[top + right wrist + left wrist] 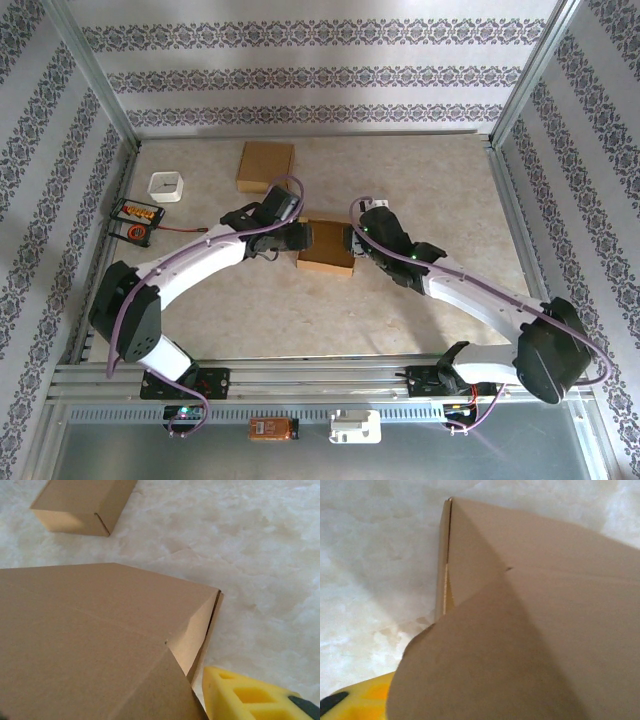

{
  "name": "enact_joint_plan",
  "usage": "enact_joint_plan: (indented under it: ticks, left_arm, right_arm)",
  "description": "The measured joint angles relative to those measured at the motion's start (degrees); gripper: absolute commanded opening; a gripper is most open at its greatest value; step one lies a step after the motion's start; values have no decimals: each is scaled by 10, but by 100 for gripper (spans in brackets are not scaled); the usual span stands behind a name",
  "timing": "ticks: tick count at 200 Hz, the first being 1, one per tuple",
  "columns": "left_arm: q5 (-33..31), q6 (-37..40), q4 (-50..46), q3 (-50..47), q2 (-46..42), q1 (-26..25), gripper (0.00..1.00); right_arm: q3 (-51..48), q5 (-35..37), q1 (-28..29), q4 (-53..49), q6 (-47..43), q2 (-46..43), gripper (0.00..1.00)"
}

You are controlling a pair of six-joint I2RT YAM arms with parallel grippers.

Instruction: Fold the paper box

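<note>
The top camera looks down on the whole table (450, 190). Both wrist cameras look closely at one cardboard box (100, 610).

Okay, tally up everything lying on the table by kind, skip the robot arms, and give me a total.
Brown cardboard boxes: 2, one in the middle and one farther back
White square container: 1
Black device with orange parts: 1
Total: 4
</note>
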Motion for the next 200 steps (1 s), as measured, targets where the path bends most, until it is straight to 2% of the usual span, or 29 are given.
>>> enact_joint_plan:
  ticks: [19, 42, 84, 118, 145, 172, 200]
  left_arm:
    - [0, -4, 6, -3, -20, -6, 65]
    - [0, -6, 10, -11, -43, -15, 67]
    - [-13, -6, 6, -22, -108, -34, 65]
    - [-40, -6, -4, -2, -153, -33, 64]
    - [-20, -5, -7, 60, -133, -1, 66]
    - [29, -5, -8, 125, -78, 58, 66]
    - [83, -5, -21, 172, -10, 94, 65]
  right_arm:
    - [0, -1, 0, -1, 2, -11, 63]
    - [0, -7, 0, -9, 0, -28, 68]
    - [1, -39, 0, -33, 0, -94, 71]
    - [43, -56, -1, -60, 7, -129, 70]
    - [112, -93, -40, -89, 50, -111, 66]
    - [183, -153, -101, -123, 105, -52, 65]
    - [206, -196, -126, -157, 137, 0, 64]
